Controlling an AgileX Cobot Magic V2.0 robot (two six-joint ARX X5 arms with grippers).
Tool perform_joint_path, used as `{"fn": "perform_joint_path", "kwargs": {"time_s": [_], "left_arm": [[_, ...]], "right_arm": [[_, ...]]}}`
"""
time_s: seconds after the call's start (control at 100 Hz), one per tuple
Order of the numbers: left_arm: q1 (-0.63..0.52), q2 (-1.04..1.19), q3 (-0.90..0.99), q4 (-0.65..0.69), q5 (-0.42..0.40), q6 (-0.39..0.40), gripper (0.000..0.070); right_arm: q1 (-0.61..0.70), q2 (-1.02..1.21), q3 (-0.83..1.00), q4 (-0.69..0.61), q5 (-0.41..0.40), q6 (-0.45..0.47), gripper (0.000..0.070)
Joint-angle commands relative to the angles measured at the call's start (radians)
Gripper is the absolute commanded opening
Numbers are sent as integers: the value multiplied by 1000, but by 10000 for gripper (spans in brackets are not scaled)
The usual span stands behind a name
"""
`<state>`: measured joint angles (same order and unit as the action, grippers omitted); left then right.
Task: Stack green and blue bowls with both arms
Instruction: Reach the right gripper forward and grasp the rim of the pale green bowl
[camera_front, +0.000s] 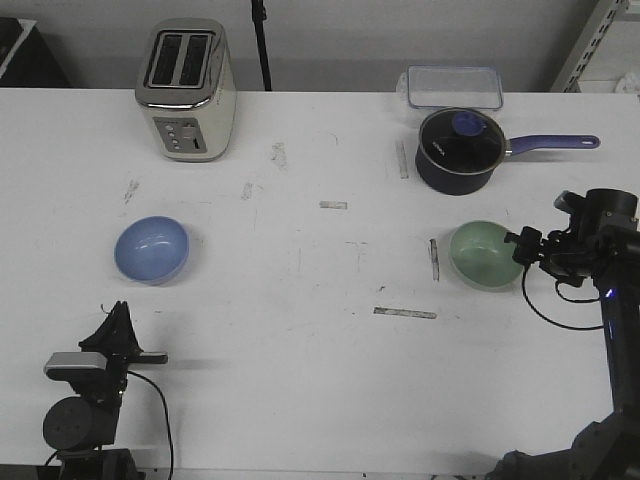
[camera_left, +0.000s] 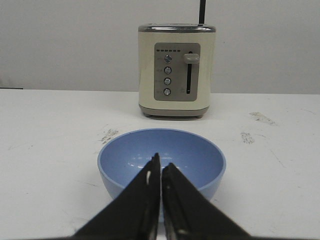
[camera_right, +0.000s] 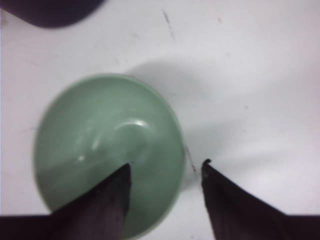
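On the left half of the white tabletop (camera_front: 300, 380) I see the blue bowl (camera_front: 151, 249) sitting upright, mouth facing up; being round, it has no long axis I can name. It stands well apart from the green bowl, in front of the cream toaster (camera_front: 186, 90), which stands at the back edge with its control panel turned toward me. My left pincer (camera_left: 160, 172) is down at the near-left corner, short of the blue bowl and not touching it; through the left wrist camera its two fingers lie pressed together, clenched on nothing, pointing straight at the bowl with the toaster behind it. Further right, at the back, a clear lidded container (camera_front: 454, 86) lies just behind the dark navy saucepan (camera_front: 458, 150), whose glass lid is on and whose handle runs out to the right. Just in front of the saucepan sits the green bowl (camera_front: 484, 254), also upright and open upward. My right pincer (camera_right: 165, 172) reaches in from the right at the bowl's right rim; in the right wrist camera its fingers are spread, one finger (camera_right: 107, 200) over the bowl's inside and the other (camera_right: 225, 200) outside over the tabletop, straddling the rim. I cannot tell whether either finger touches the bowl.
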<state>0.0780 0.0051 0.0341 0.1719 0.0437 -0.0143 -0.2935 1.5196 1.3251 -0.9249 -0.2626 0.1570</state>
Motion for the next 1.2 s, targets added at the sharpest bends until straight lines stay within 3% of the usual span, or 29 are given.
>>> {"fn": "perform_joint_path", "kwargs": {"time_s": [0.0,0.47,0.66,0.86,1.01,1.15,1.19], "left_arm": [[0,-2,-22,12,2,-5,1],[0,-2,-22,12,2,-5,1],[0,-2,-22,12,2,-5,1],[0,-2,-22,12,2,-5,1],[0,-2,-22,12,2,-5,1],[0,-2,-22,12,2,-5,1],[0,-2,-22,12,2,-5,1]], "right_arm": [[-9,31,20,-6,-3,-29,489],[-9,173,19,39,-5,-51,494],[7,204,18,62,-13,-53,440],[13,204,17,89,-14,-53,210],[13,204,17,86,-14,-53,155],[13,204,17,85,-14,-53,11],[13,204,17,85,-14,-53,7]]}}
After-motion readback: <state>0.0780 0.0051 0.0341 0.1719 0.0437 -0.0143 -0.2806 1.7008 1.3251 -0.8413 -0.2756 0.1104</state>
